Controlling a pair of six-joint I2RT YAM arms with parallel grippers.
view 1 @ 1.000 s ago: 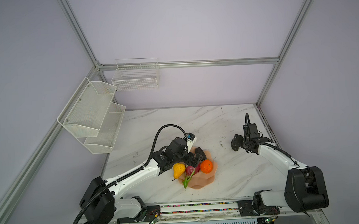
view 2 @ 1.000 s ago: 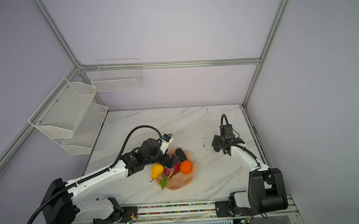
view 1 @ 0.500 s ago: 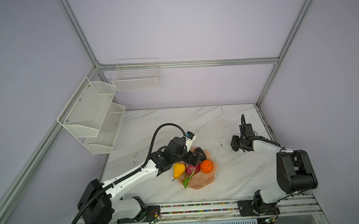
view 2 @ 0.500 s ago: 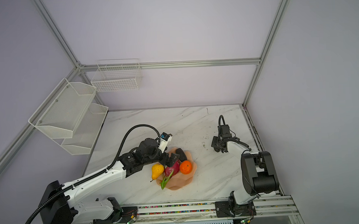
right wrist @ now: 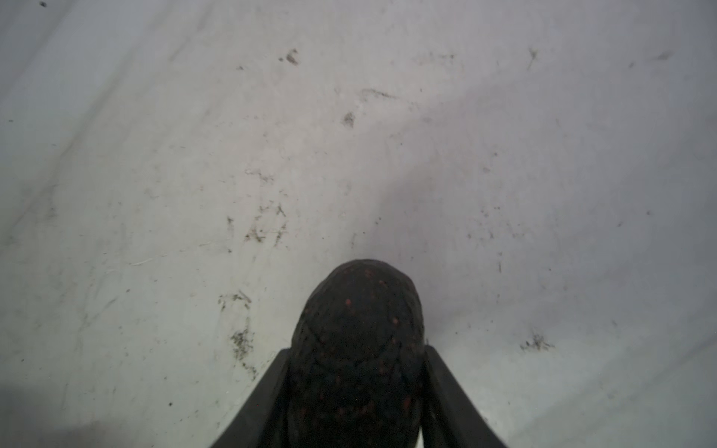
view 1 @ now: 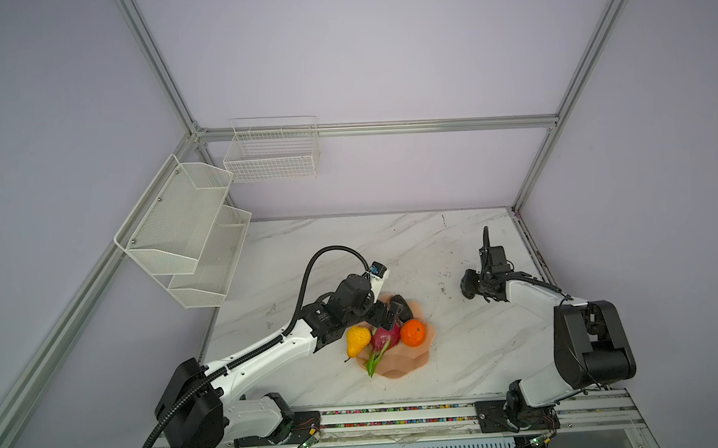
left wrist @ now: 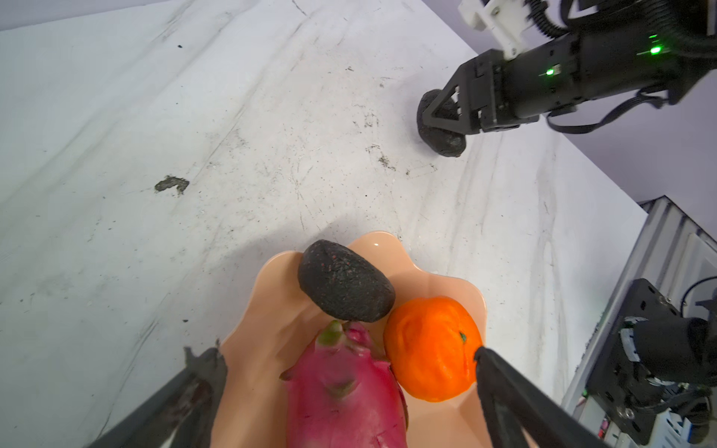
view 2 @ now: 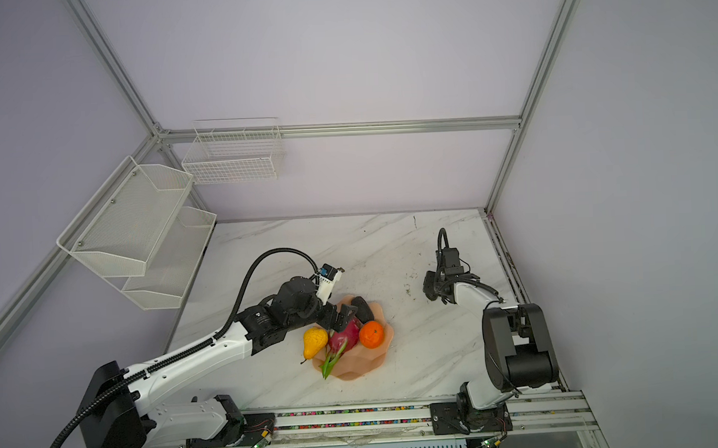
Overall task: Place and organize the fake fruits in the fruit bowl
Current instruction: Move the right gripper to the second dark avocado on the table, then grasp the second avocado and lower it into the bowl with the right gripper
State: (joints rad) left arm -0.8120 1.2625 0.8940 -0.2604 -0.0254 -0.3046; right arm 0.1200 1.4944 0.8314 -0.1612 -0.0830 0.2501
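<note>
A: Top views first. Where does the fruit bowl [view 1: 402, 366] sit?

B: Near the front edge of the worktop [view 1: 350, 242], about midway along it. The dragon fruit [view 1: 385, 337], orange [view 1: 413, 332] and one avocado [view 1: 402, 307] lie in it, and the pear [view 1: 357, 339] leans at its left rim. The left gripper [view 1: 387, 316] hangs over them, jaws spread, empty.

A: And the second avocado [view 1: 467, 286]?

B: Toward the right edge, well apart from the bowl, at the right gripper [view 2: 431, 289]. It is too small there to read the grip.

A: Left wrist view?

B: The fingers straddle the dragon fruit, probably to nudge it tidy. The pear is out of frame.

A: Right wrist?

B: Both fingers press the second avocado's flanks: clamped, likely for carrying over. Its near end is cut off by the frame.
</note>
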